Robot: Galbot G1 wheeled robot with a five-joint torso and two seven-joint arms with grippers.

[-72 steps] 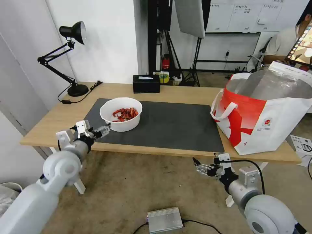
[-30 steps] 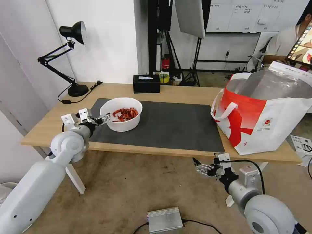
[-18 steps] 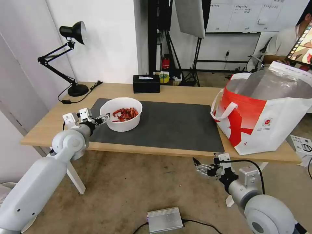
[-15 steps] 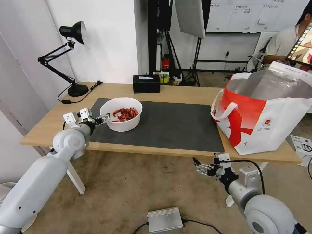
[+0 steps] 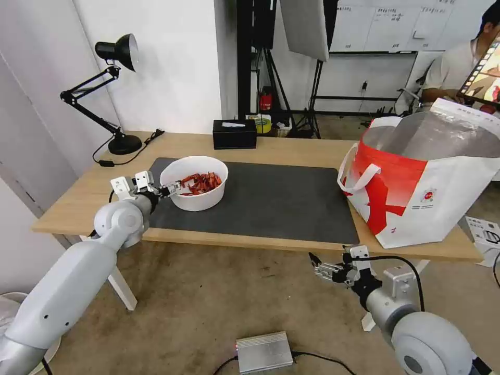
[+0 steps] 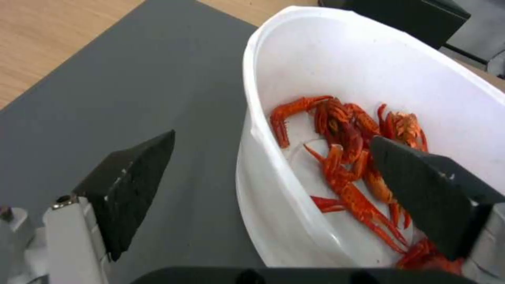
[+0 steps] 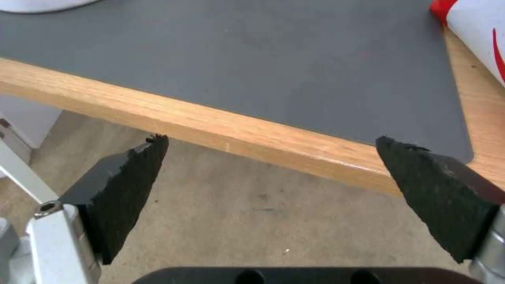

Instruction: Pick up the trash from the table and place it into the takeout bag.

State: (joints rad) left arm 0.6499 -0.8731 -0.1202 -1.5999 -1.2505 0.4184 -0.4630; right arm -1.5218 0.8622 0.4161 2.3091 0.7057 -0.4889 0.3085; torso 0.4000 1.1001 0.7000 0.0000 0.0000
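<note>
**Bowl of red scraps straddled by the left gripper**

Bowl rim sits between the two black fingers of the left gripper (image 5: 173, 190), which is spread wide at the near-left side of the white round bowl of red scraps (image 5: 194, 183). In the left wrist view one finger (image 6: 131, 185) hangs outside the bowl wall over the dark grey rectangular mat (image 6: 105, 98), while the other finger (image 6: 431, 193) is inside the bowl, above the red crayfish shells (image 6: 347, 157). The fingers have not closed on the white wall (image 6: 274, 189); a clear gap shows on the outer side.

The bowl stands upright on the left part of the mat (image 5: 271, 203), which lies on the long light-wood table (image 5: 291, 148). Behind the bowl, near the table's far edge, is a black rectangular tissue box (image 5: 234, 134), and a black desk lamp (image 5: 112, 94) stands at the far left corner.

The large red-and-white takeout bag (image 5: 416, 192) stands open at the right end of the table, well apart from the bowl, its silver lining showing.

The right gripper (image 5: 319, 269) hangs in front of the table's front edge, its fingers (image 7: 126, 185) wide apart and holding nothing.
</note>
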